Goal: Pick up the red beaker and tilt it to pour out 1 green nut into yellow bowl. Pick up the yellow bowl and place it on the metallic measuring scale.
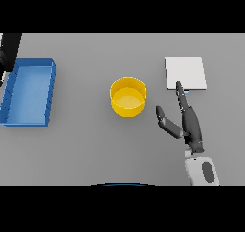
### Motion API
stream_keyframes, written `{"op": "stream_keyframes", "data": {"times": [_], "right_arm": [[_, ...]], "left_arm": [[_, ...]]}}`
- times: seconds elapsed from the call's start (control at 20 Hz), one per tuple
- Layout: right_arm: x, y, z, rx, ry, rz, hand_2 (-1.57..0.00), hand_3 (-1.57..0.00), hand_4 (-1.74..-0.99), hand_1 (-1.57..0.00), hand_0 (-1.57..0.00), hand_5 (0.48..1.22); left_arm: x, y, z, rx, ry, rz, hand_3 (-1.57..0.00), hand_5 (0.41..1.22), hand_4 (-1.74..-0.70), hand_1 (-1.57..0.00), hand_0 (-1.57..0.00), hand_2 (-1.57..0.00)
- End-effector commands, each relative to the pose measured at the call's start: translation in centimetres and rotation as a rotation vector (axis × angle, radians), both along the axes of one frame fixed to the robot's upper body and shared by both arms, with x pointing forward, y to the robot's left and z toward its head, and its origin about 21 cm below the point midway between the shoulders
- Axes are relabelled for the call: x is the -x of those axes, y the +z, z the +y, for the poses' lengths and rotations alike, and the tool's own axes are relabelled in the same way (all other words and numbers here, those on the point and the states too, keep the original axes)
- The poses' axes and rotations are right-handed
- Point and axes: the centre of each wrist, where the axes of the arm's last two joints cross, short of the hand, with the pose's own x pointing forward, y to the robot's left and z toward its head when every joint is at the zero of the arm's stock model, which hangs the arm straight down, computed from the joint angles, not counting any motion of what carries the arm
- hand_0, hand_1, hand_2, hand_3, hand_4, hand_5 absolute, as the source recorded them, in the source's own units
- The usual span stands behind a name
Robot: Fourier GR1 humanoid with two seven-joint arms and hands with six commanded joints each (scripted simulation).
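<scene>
Yellow bowl point(128, 97) sits mid-surface in the head view, just left of the right hand point(190, 123), whose straight, spread fingers hold nothing. Fingertips overlap the white scale point(185, 73) beyond. No red beaker shows; the left hand is partly in view.

The counter point(86, 149) is a flat, matt grey with no grain or sheen. The yellow bowl point(128, 97) looks like smooth plastic, evenly coloured. Left of the bowl, the blue tray point(28, 92) has the same smooth plastic look. Right of the bowl, the pale scale plate point(185, 73) is flat and dull, not shiny. The right hand point(189, 123) looks dark and matt.
</scene>
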Motion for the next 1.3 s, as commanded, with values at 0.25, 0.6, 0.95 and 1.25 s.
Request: {"op": "stream_keyframes", "data": {"times": [0.25,0.6,0.95,1.25], "right_arm": [[-0.1,0.2,0.2,0.033,0.006,-0.004,0.0,0.0,-1.057,0.0,0.0,0.652],[0.2,0.2,0.6,0.078,-0.009,-0.01,0.0,0.0,-1.046,0.0,0.0,0.649],[0.3,0.2,-0.4,0.076,0.0,0.008,0.0,0.0,-1.015,0.0,0.0,0.646],[0.7,-0.2,0.0,0.056,0.017,-0.019,0.0,0.0,-1.012,0.0,0.0,0.65]], "left_arm": [[1.3,-5.4,9.1,0.406,0.309,-0.041,-1.44,1.221,-1.74,-1.57,-1.57,-1.57],[3.7,-12.5,12.5,0.731,0.481,-0.052,-1.48,1.221,-1.74,-1.57,-1.57,-1.57],[8.0,-17.1,11.9,0.863,0.563,-0.066,-1.45,1.221,-1.74,-1.57,-1.57,-1.57],[11.0,-19.6,10.9,0.953,0.6,-0.054,-1.54,1.151,-1.74,-1.57,-1.57,-1.57]]}}
